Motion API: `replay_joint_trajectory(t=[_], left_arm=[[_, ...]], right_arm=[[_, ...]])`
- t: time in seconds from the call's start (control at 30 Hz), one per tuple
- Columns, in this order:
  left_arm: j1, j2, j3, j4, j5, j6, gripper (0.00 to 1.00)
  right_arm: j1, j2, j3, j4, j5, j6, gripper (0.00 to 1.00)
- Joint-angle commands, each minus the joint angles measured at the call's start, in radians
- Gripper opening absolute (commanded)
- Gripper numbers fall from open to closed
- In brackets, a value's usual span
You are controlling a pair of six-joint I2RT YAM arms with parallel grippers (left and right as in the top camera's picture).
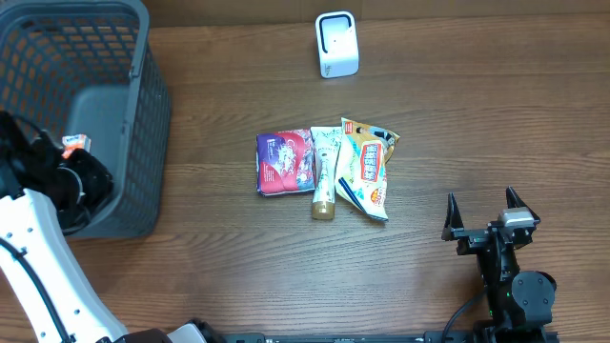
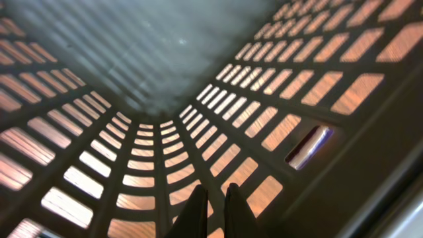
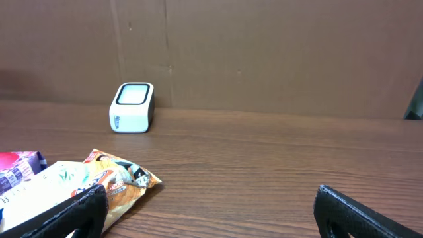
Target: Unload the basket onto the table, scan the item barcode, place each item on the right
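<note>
Items in a tight row mid-desk [image 1: 448, 105]: purple packet [image 1: 285, 162], pale tube [image 1: 325, 173], orange snack packet [image 1: 367, 167]. Edges touching or overlapping, all lying flat. Probably laid out as the queue for scanning. None lifted, none in either grip. Which one first: cannot tell.

White scanner [image 1: 336, 45] upright at far edge of desk, well apart from the row. Window facing the arms in right wrist view, presumably placed for presenting a held item to it.

Grey mesh basket [image 1: 143, 114] at far left corner, likely the drop point for scanned goods. Left gripper [image 2: 215, 195] down inside it, jaws clenched together on nothing, only mesh wall and basket floor ahead.

Right gripper [image 1: 480, 200] raised over near right of desk, jaws spread wide and empty, aimed toward row and scanner. Snack packet nearest to it.

Judgement: no scan under way, next pick not yet begun. Next move likely a reach by the left arm for one of the packets. Thin and flat on wood, so a low pinch at a raised edge or crimped corner called for. Risks: dragging the neighbouring tube along, or barcode face ending up turned away from scanner.
</note>
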Motion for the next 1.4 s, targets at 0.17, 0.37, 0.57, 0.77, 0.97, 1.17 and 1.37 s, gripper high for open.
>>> replay_joint_trajectory(t=[0.17,0.37,0.57,0.77,0.97,1.17,1.37], left_arm=[[-0.071,-0.006,-0.019,-0.052,0.045,-0.008,0.04],[-0.071,-0.032,-0.018,-0.132,-0.094,-0.011,0.04],[-0.046,-0.085,-0.018,-0.146,-0.288,-0.091,0.05],[-0.034,-0.113,-0.012,-0.082,-0.257,-0.095,0.04],[-0.035,-0.111,0.026,0.2,-0.2,-0.093,0.22],[-0.036,-0.05,0.026,0.502,-0.305,-0.054,0.46],[-0.036,0.114,0.026,0.552,-0.394,0.123,1.0]], right_arm=[[-0.002,-0.007,-0.011,0.007,0.006,-0.004,1.0],[-0.002,-0.007,-0.011,0.007,0.006,-0.004,1.0],[-0.002,-0.007,-0.011,0.007,0.006,-0.004,1.0],[-0.002,-0.007,-0.011,0.007,0.006,-0.004,1.0],[-0.002,-0.007,-0.011,0.007,0.006,-0.004,1.0],[-0.002,-0.007,-0.011,0.007,0.006,-0.004,1.0],[-0.002,-0.007,-0.011,0.007,0.006,-0.004,1.0]])
